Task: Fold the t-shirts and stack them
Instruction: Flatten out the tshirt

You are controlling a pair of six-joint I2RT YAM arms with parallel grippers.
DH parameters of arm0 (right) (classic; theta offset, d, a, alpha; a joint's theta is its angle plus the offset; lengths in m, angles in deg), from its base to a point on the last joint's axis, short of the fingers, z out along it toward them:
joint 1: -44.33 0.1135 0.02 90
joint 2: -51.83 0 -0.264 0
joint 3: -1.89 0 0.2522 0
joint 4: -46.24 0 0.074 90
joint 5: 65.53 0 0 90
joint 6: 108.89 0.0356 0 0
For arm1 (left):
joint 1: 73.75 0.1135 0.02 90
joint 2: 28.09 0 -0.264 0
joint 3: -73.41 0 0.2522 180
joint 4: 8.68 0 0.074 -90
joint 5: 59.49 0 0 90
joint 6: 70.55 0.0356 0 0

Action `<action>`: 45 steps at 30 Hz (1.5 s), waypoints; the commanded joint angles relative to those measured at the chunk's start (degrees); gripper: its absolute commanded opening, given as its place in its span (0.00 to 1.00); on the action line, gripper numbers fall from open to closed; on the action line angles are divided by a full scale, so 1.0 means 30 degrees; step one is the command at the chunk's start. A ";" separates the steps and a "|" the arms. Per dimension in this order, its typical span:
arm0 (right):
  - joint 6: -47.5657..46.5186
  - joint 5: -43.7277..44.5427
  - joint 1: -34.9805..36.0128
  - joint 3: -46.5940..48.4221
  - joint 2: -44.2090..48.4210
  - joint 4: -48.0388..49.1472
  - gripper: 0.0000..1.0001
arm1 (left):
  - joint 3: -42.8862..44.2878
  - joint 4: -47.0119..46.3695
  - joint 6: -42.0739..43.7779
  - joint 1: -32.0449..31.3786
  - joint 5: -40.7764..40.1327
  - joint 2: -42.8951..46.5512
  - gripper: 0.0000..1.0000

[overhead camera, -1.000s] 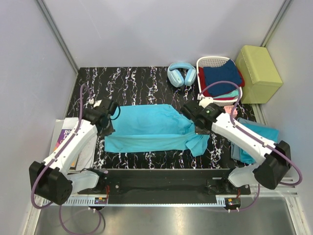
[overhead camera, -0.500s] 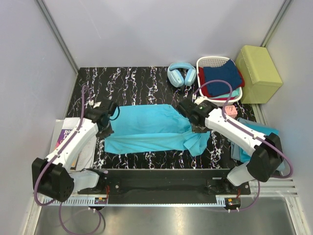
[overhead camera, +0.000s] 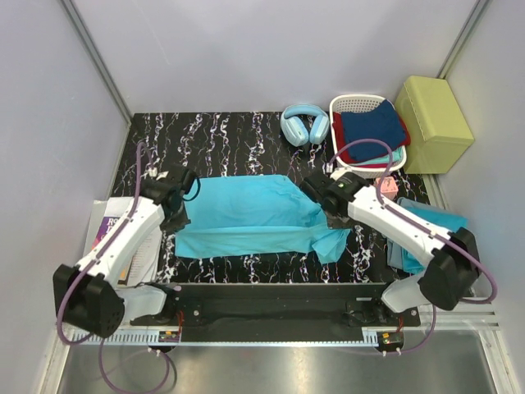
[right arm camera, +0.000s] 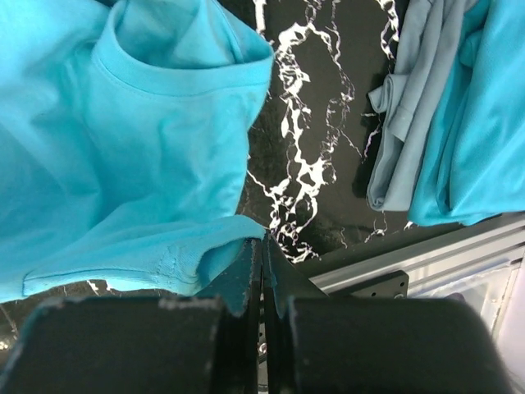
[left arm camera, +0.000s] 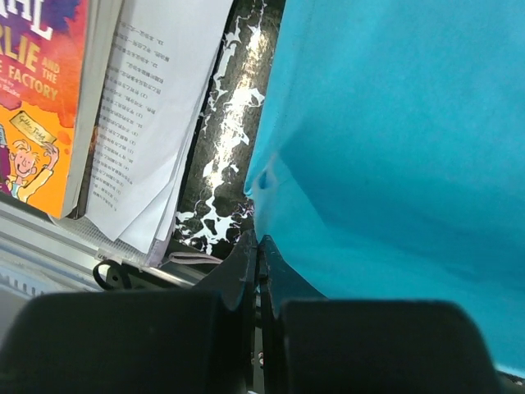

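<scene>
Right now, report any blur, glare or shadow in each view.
Top external: even light, sharp, the t-shirt free of glare. Left wrist: the left gripper is dark and out of focus, with sheen on the table. Right wrist: the right gripper blurred, the t-shirt crisp.

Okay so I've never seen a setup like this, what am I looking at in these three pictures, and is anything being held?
Two white robot arms stand at a black marbled table. One picture looks down from above; the other two come from cameras on each wrist. A turquoise t-shirt lies spread out; the left gripper pinches its left edge, the right gripper its right side, both shut. Around it: headphones, a white basket of folded clothes, a green box, a book, more shirts.
</scene>
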 commanded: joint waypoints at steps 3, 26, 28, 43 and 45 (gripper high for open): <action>-0.1039 0.1208 -0.0207 0.1546 -0.1647 0.0954 0.00 | 0.1315 -0.1255 0.0320 0.0176 0.0061 -0.1756 0.02; -0.2359 -0.0491 -0.1907 0.2133 -0.4958 0.3592 0.00 | 0.0877 -0.3804 0.0761 0.1699 0.1759 -0.5565 0.00; -0.2388 -0.0754 -0.1907 0.2075 -0.5135 0.3767 0.00 | 0.0527 -0.3952 0.0702 0.1699 0.1993 -0.5712 0.00; -0.2184 -0.1195 -0.2024 0.1429 -0.5461 0.4149 0.00 | -0.0677 -0.4510 0.0527 0.1729 0.1907 -0.6010 0.00; -0.2183 -0.1019 -0.1995 0.1488 -0.5021 0.4062 0.00 | -0.0502 -0.4363 0.0322 0.1729 0.1672 -0.5365 0.00</action>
